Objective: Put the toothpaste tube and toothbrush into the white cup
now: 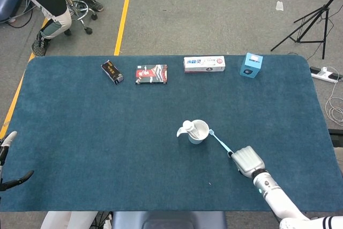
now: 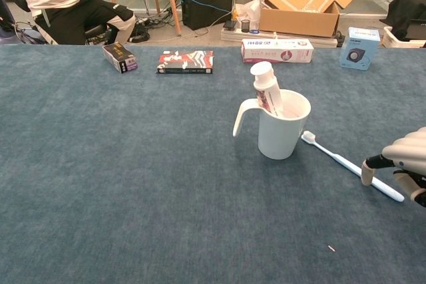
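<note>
Toothbrush (image 2: pixel 349 165), a slim pale-blue plastic stick, lies flat on the felt-like blue tabletop (image 2: pixel 133 164), bristle end just beside the white cup (image 2: pixel 283 128) and its long axis slanting out to the right robot hand (image 2: pixel 403 164). That hand sits over the handle end, fingers curled down around it; whether they grip yet I cannot tell. The toothpaste tube (image 2: pixel 266 89) already stands cap-up in the glossy, handled cup; the left robot hand (image 1: pixel 8 159) hovers well apart at the tabletop's left side.

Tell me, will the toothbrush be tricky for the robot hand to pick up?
Probably a little. The toothbrush is thin and lies flat on the blue cloth, so fingers may slide off. It looks light and stiff, so it likely won't droop once the right robot hand lifts it.
</note>
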Robot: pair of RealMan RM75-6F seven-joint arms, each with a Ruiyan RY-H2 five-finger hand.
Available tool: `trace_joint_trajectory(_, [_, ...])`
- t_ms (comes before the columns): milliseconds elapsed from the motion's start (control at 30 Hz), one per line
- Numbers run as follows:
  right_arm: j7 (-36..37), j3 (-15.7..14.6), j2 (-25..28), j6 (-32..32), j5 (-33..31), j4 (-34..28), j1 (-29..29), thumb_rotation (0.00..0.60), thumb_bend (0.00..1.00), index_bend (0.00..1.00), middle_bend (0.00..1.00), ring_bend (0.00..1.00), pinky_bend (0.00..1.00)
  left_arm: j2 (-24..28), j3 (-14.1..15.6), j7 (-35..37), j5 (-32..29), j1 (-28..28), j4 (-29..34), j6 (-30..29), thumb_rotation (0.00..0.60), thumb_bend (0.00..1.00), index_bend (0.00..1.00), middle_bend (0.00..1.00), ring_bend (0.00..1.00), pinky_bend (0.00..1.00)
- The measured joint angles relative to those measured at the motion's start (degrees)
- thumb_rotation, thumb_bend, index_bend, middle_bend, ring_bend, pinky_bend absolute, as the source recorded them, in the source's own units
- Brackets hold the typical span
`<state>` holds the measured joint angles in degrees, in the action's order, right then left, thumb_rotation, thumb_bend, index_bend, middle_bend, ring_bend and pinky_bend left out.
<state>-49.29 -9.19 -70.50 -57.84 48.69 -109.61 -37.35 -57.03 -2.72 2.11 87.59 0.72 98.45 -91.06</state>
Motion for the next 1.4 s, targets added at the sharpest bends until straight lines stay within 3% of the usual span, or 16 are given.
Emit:
trace_joint_trajectory(467, [-0.56,-0.11,0.16,-0.34,-3.85,1.13,-1.05,0.6,0.83,0.3,1.0,1.0,1.0,0.03,-0.03,0.05,-0.09,0.01,0.0,0.06,0.6,0.04,0.03,0.15,0.16,0.26])
trace_joint_trajectory(867, [-1.48,2.31,-1.5,-4.5,-9.45,6.4,-2.05,0.6,0.82,0.3,1.0,1.0,1.0,-0.01,-0.11,0.03,-0.26,0.05,-0.08,0.13,0.6,0.04,0.03,0.15,0.16,0.26])
trace_joint_trajectory(1000, [0.56,2.47,-0.73,-4.72,-6.9,5.32,-1.48,0.6,0.68,0.31,1.0,1.0,1.0,-0.04,-0.08,-0.13,-0.31,0.08,-0.11,0.26,0.6,0.04,0.03,0.15,0.16,0.26])
trace_joint_trajectory(1233, [8.16,2.98,0.39,-6.3,4.26,4.14,0.89,0.6,0.35,0.39,1.0,1.0,1.0,-0.17,0.01,-0.53,-0.16,0.08,-0.07,0.26,0.6,0.04,0.03,0.15,0.16,0.26])
trace_joint_trajectory(1400, [14.56,3.66,-1.14,-7.11,11.88,7.47,2.72,0.6,0.25,0.42,1.0,1.0,1.0,-0.15,-0.01,-0.49,-0.23,0.08,-0.03,0.27,0.6,0.04,0.03,0.15,0.16,0.26])
